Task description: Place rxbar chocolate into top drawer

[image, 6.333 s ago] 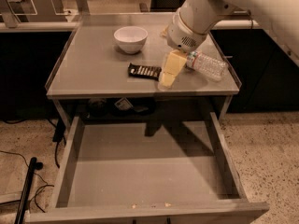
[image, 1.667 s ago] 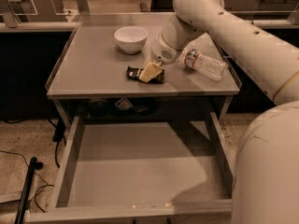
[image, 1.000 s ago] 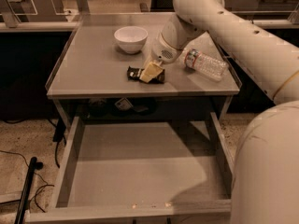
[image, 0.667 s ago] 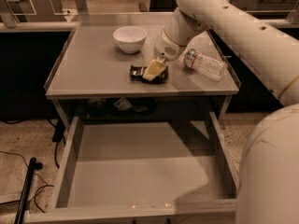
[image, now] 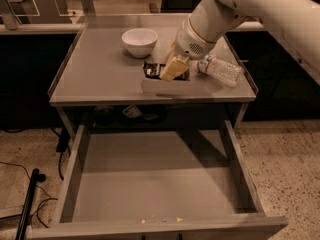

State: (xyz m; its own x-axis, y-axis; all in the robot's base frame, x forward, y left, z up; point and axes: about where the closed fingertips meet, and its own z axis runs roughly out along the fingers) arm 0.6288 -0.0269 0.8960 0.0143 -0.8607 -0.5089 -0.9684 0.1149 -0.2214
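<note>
Jaws clamped on rxbar chocolate (image: 151, 70), across its middle, dark wrapper showing to left and right of pale grip; gripper (image: 172, 69) over right-centre of tabletop (image: 95, 76), angled down and toward left; bar roughly flat, long side running left-right; cannot tell if touching surface or just off it; pale rectangular patch (image: 165, 87) on tabletop just near of bar, nature unclear; round white wrist housing (image: 196, 36) directly above and right of gripper; thick white arm (image: 260, 6) running up to far right and out of frame; clear plastic water bottle (image: 222, 70) lying on its side just right of gripper, cap end toward wrist, apart from bar; white bowl (image: 139, 40) upright on far part of tabletop, left of wrist, apart from bar; raised lips along left, right and far edges of tabletop; top drawer (image: 150, 184) pulled out toward near side, lower than tabletop, few pale crumbs (image: 160, 219) on its base by front panel; bar not in drawer, up on tabletop level, farther back than drawer tray; dark clutter (image: 125, 114) under tabletop behind drawer, too dim to name; speckled floor (image: 285, 154) right of drawer; black cables (image: 25, 204) on floor at near left.
</note>
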